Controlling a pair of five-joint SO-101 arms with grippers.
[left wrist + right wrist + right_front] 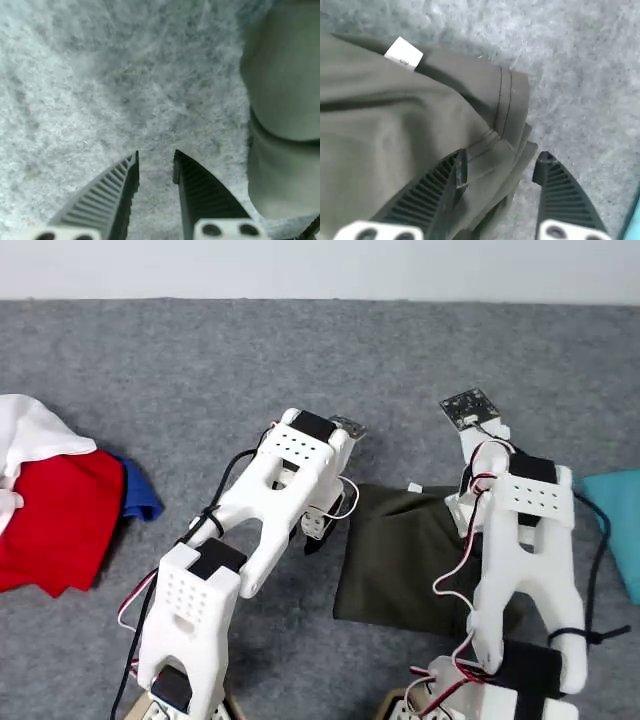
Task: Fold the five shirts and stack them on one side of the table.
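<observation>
Shirt heap [55,490] lies left, teal shirt [618,510] right. Left hand [156,155] gapes over bare tabletop [200,360]; right hand [503,156] gapes astride olive shirt's [395,115] edge.

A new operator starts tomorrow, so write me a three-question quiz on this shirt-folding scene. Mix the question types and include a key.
1. True or false: the left gripper is shut on the olive shirt.
2. The teal shirt lies: A on the olive shirt; B apart from it, at the table's edge on the right arm's side; C in the left gripper.
3. Short answer: what does the open right gripper straddle?

Key: 1 false, it is open over bare grey felt beside that shirt. 2 B. 3 the olive shirt's hemmed corner.
</observation>
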